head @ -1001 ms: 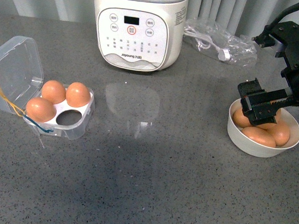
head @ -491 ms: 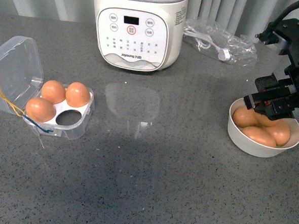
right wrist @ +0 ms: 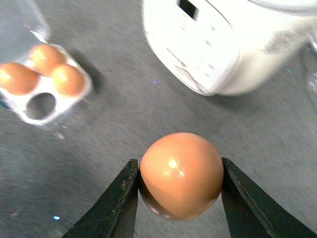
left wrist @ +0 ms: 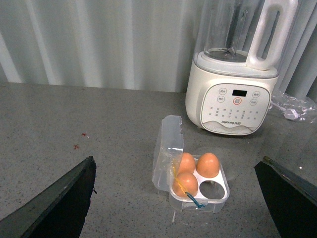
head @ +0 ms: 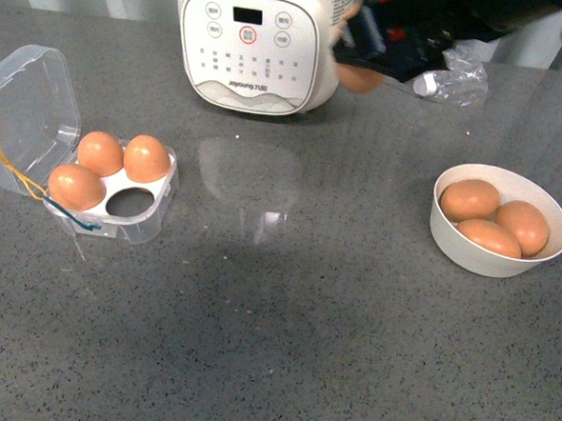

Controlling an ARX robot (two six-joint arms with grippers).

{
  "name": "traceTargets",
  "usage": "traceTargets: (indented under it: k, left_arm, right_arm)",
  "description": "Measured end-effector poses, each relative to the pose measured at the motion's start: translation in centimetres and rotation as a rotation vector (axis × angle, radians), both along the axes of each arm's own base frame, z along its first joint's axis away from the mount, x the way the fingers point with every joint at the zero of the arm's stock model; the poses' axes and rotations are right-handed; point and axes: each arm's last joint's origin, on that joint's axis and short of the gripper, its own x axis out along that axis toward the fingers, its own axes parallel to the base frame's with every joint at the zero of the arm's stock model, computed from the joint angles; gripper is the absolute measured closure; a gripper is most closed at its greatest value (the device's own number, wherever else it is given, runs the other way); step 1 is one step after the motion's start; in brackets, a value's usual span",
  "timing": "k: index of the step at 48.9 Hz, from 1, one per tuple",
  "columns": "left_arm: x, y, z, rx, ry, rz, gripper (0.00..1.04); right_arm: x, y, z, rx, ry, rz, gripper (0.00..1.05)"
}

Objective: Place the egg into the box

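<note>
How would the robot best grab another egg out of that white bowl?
Probably from straight above, since the white bowl has a wall that blocks the sides. Grip the rear-left egg across its narrower middle: it lies on its side, long axis roughly level.

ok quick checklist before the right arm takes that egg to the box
1. Grip: the egg sits centred between the fingers of the right gripper - ok.
2. Free slot: the box has one empty cell and three filled - ok.
3. Access: the lid is swung back, open - ok.
4. Snags: the strings lie off the empty cell - ok.
5. Clearance from the blender beside the egg - cannot tell.
</note>
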Motion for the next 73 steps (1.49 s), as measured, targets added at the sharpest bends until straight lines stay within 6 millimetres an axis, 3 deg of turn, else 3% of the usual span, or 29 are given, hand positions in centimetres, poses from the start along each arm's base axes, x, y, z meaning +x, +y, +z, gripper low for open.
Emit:
traceTargets:
  k: [8,22,32,45,67,73]
  left_arm:
    - [0.0,0.0,0.0,0.0,0.0,0.0,0.07]
    - [0.0,0.0,0.0,0.0,0.0,0.0,0.07]
    - [0.0,0.0,0.0,0.0,0.0,0.0,0.07]
    - [0.0,0.0,0.0,0.0,0.0,0.0,0.07]
    - [0.0,0.0,0.0,0.0,0.0,0.0,0.07]
    - [0.0,0.0,0.0,0.0,0.0,0.0,0.07]
  right_arm:
    - [0.1,4.1,-0.5,0.063,-0.013,0.207,0.64]
    - [0.0,8.3,-5.1,0.08,0.076,0.366,0.64]
    - [0.0,10.9,-6.6,0.127,0.105,0.407,0.64]
    - [1.1,12.5,-8.3,0.136,0.119,0.378,0.64]
    - [2.0,13.5,-9.4,0.123,0.126,0.358,0.64]
    - [2.1,13.6,-9.5,0.121,0.128,0.357,0.39]
